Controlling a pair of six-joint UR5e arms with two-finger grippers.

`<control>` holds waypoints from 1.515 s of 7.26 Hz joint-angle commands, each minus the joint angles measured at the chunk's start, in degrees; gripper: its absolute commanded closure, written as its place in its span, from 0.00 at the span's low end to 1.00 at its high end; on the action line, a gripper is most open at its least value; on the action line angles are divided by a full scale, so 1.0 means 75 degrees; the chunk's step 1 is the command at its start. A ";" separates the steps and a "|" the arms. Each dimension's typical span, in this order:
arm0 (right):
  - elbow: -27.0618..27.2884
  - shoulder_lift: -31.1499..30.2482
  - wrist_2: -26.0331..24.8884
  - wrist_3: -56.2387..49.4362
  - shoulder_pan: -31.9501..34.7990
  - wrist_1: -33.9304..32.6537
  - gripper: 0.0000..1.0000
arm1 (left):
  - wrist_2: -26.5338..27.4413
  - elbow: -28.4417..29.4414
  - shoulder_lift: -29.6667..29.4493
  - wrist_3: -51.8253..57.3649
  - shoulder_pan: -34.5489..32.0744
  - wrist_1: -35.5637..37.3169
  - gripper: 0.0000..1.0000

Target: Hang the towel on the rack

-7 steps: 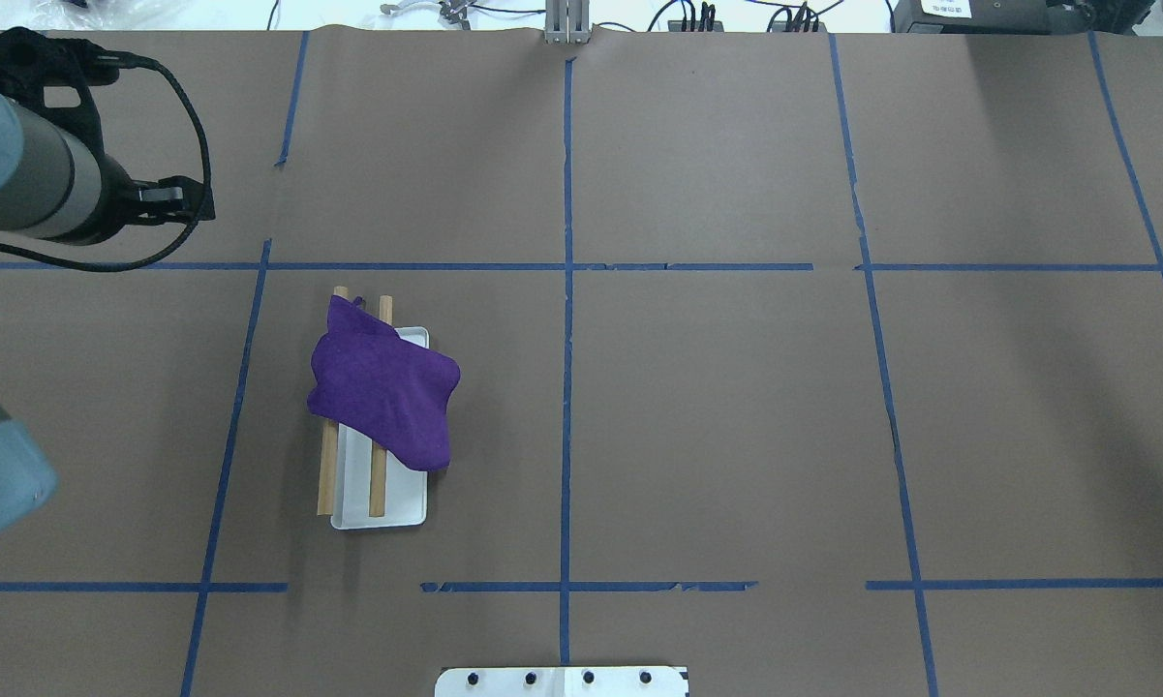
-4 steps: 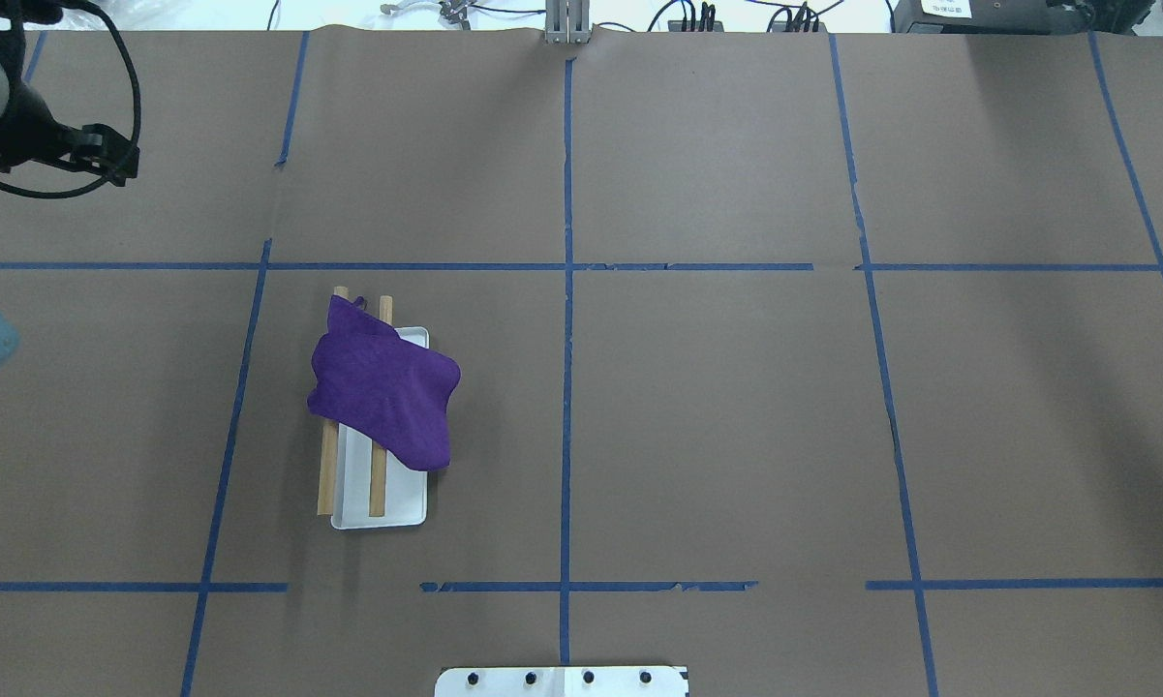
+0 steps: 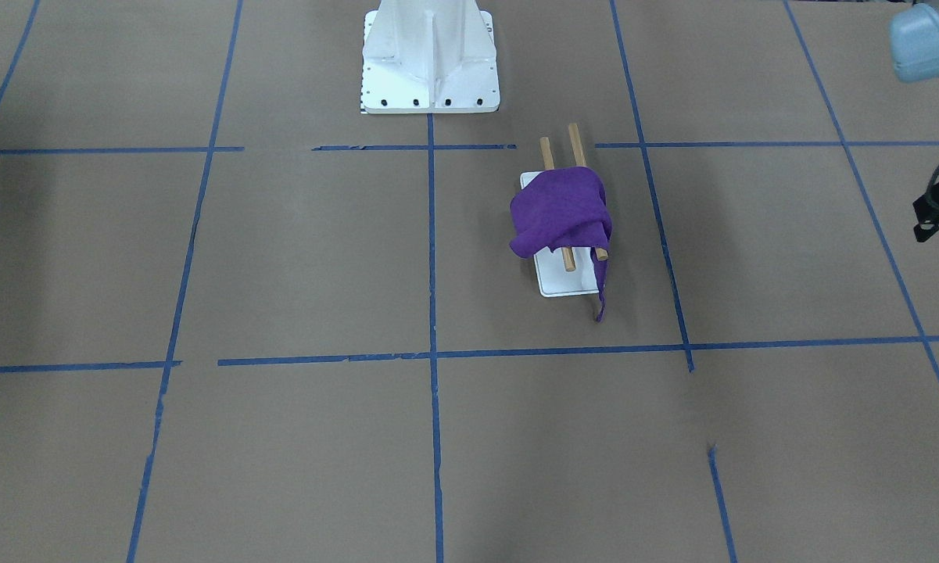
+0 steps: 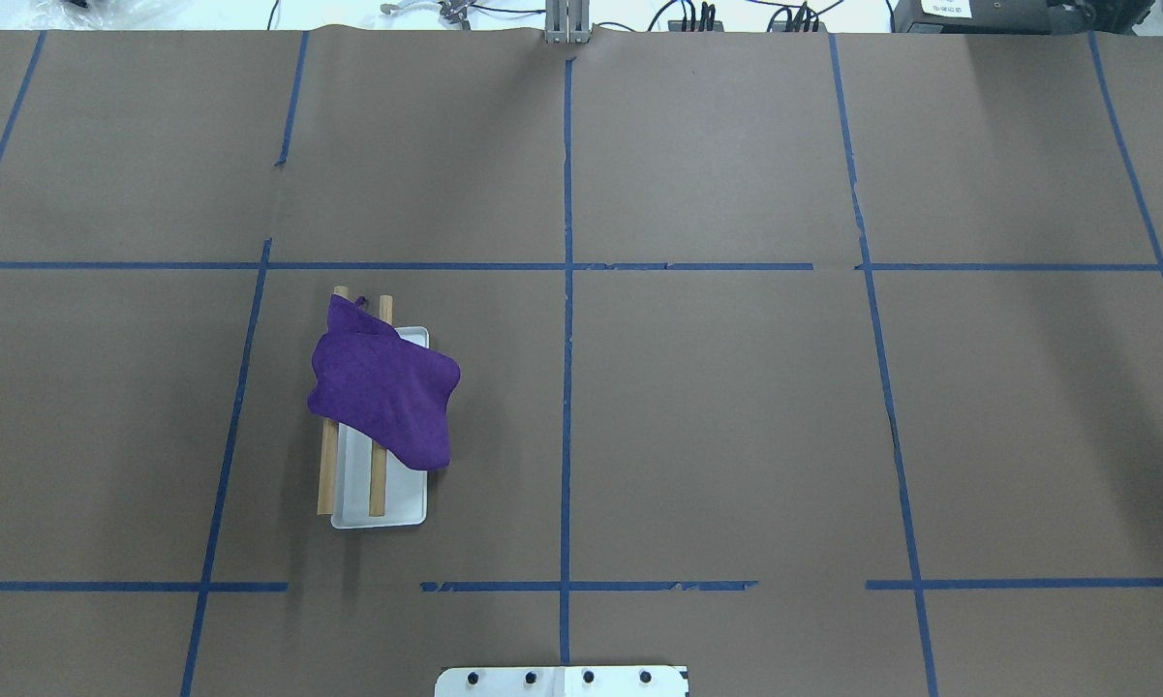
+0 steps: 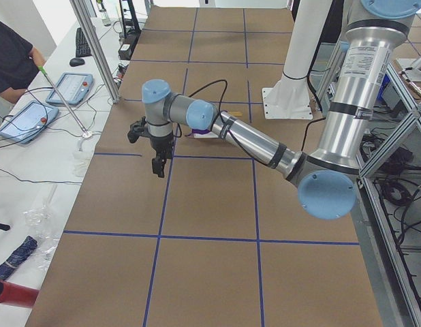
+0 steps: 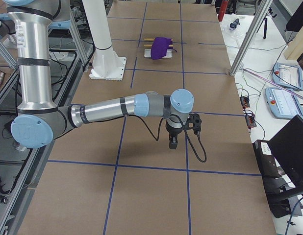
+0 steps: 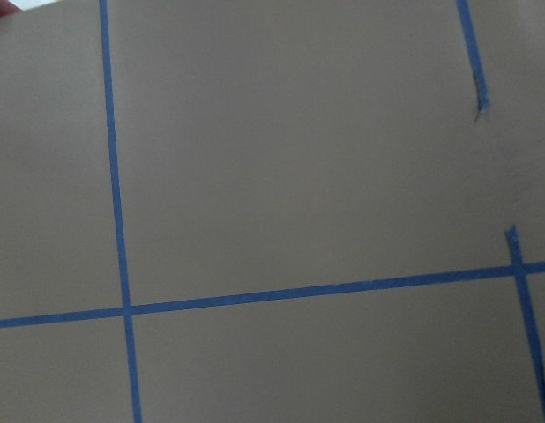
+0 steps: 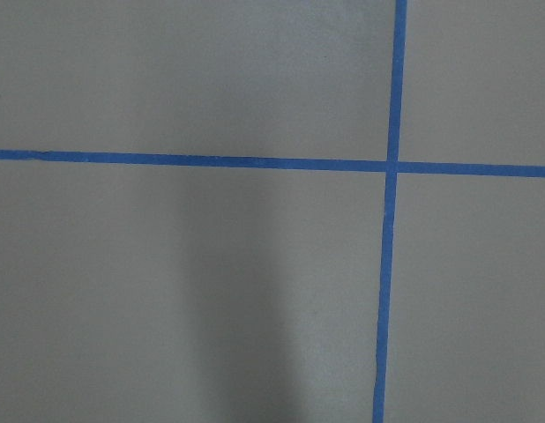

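The robot's white pedestal [image 3: 430,55] has a flat flange with a row of four dark bolts [image 3: 431,102]. The left arm [image 5: 255,143] and the right arm [image 6: 107,108] are built alike: smooth silver-grey tubes, black rings at the seams, and round pale-blue caps [image 5: 326,194] on the joints. The left arm's thick column nearest the pedestal carries a printed label [image 5: 360,61], too small to read. Farthest from the pedestal, the left gripper [image 5: 158,167] and the right gripper [image 6: 173,142] are black, each with a thin black cable [image 6: 199,152] looping alongside.
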 commanded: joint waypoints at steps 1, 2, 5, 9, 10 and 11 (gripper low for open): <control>-0.0012 -0.0071 0.0022 0.0004 0.0043 -0.0005 0.00 | -0.0907 0.0978 0.1139 0.0768 -0.0729 -0.1485 0.00; -0.0012 -0.0095 0.0022 0.0004 0.0043 0.0006 0.00 | -0.1074 0.1295 0.1307 0.1072 -0.0963 -0.1854 0.00; -0.0117 -0.0154 0.0010 -0.0019 0.0137 -0.0005 0.00 | -0.0982 0.1252 0.1273 0.1122 -0.1223 -0.1799 0.00; -0.0586 -0.0223 0.0010 -0.0453 0.0512 0.0006 0.00 | -0.0947 0.1229 0.1145 0.1099 -0.1411 -0.1122 0.00; -0.0598 -0.0270 -0.0001 -0.0442 0.0535 0.0006 0.00 | -0.0947 0.1228 0.1028 0.1052 -0.1422 -0.0899 0.00; -0.0587 -0.0294 -0.0025 -0.0442 0.0559 0.0018 0.00 | -0.0958 0.1217 0.0946 0.1040 -0.1434 -0.0734 0.00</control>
